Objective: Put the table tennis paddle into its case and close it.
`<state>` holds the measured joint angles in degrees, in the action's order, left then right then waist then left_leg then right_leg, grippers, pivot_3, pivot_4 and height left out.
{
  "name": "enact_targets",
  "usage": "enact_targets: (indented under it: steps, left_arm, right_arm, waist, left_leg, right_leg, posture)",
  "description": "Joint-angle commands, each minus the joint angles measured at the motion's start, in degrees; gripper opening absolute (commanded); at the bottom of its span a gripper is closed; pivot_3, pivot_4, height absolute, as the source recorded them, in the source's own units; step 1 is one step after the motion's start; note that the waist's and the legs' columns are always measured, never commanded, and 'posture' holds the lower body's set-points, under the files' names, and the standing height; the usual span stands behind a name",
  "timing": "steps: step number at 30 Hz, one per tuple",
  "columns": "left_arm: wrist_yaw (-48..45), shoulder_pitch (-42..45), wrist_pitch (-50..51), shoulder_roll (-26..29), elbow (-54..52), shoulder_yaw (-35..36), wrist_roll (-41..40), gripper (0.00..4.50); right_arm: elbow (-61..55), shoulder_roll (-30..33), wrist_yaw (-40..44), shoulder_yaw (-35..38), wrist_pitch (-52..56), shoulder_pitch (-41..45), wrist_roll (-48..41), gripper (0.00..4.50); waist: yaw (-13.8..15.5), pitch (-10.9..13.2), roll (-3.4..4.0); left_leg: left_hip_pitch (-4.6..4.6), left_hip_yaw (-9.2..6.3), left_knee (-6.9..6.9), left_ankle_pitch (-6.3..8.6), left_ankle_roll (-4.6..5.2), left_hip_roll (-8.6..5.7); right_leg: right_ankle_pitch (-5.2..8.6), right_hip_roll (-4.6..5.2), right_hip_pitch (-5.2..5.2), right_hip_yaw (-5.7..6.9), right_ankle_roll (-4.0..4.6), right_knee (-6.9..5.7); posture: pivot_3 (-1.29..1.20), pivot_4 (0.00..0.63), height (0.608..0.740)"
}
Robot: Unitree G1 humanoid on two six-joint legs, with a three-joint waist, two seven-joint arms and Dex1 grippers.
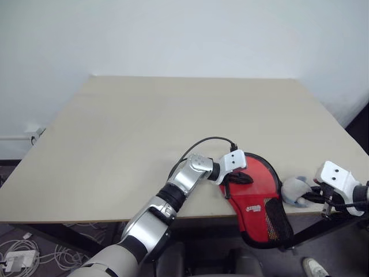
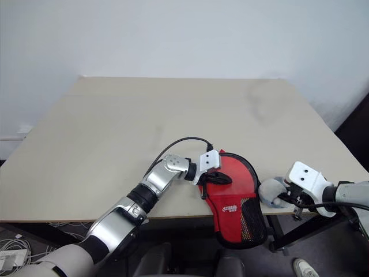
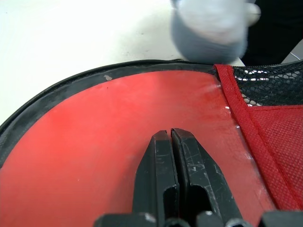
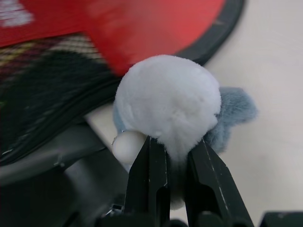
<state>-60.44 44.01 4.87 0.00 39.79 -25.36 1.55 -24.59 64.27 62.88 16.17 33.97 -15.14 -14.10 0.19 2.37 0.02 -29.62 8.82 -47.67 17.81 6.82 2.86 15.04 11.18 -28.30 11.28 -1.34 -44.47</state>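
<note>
The red case (image 1: 256, 199), edged in black with a white logo and a mesh panel (image 1: 278, 219), lies at the table's front edge, its narrow end hanging over. My left gripper (image 1: 241, 178) is shut, its fingertips (image 3: 170, 137) pressing on the case's round red part (image 3: 94, 142). Right of the case, my right gripper (image 1: 308, 199) is shut on a white-grey fluffy ball (image 4: 168, 101) close to the case's black rim. The paddle is hidden; a blurred striped patch (image 4: 33, 52) shows behind the mesh, and I cannot tell what it is.
The beige table (image 1: 173, 127) stretches wide and bare behind the case, up to a white wall. Below the front edge are a black table leg (image 1: 323, 222) on the right and cables with a power brick (image 1: 17, 259) on the floor at left.
</note>
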Motion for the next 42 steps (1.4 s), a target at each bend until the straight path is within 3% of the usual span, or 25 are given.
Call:
enact_targets:
  steps: [1, 14, 27, 35, 42]
  left_arm:
    - [-0.2, -0.1, 0.6, 1.2, 2.4, -0.4, 1.7, 0.00]
    - [-0.1, 0.0, 0.4, 1.4, 2.9, -0.4, 1.8, 0.00]
    - [0.1, 0.8, -0.4, 1.2, 4.6, -0.2, 1.9, 0.00]
    - [0.6, 1.7, -1.1, 0.8, 6.1, 0.1, 1.9, 0.00]
    - [0.6, 1.8, -1.4, 0.6, 6.7, 0.5, 2.2, 0.00]
  right_arm:
    - [-2.4, 1.9, 3.7, 4.5, -2.0, -2.6, -0.6, 0.01]
    - [-6.5, 3.4, 16.7, 12.2, -9.1, -14.2, -0.8, 0.01]
    - [-11.8, 1.9, 28.0, 20.7, -11.0, -20.5, -4.8, 0.01]
    - [-18.6, 1.7, 29.6, 24.2, -7.5, -21.5, -12.0, 0.01]
    - [-19.0, 2.1, 29.6, 25.4, -7.3, -23.0, -12.0, 0.01]
  waist:
    - [0.0, 0.0, -0.04]
    - [0.0, 0.1, -0.21]
    - [0.0, 0.1, -0.15]
    - [0.0, 0.0, -0.17]
    - [0.1, 0.0, -0.15]
  left_leg:
    - [0.00, -0.02, 0.00, 0.00, 0.00, 0.01]
    - [-0.01, -0.14, 0.01, 0.04, 0.06, 0.01]
    - [-0.01, -0.37, 0.11, 0.05, 0.08, 0.01]
    - [0.02, -0.57, 0.12, 0.09, 0.15, -0.01]
    - [0.06, -0.86, 0.13, 0.10, 0.16, -0.03]
  right_leg:
    - [0.00, 0.00, 0.00, 0.02, 0.00, 0.01]
    - [0.00, 0.00, 0.09, -0.03, 0.00, 0.12]
    - [-0.05, -0.13, 0.27, -0.01, -0.07, 0.53]
    - [-0.07, -0.19, 0.42, 0.10, -0.11, 0.71]
    - [-0.07, -0.19, 0.63, 0.41, -0.10, 0.79]
  posture:
    - [0.00, 0.000, 0.654]
    - [0.00, 0.000, 0.654]
    - [0.00, 0.000, 0.654]
    - [0.00, 0.000, 0.654]
    - [0.00, 0.000, 0.654]
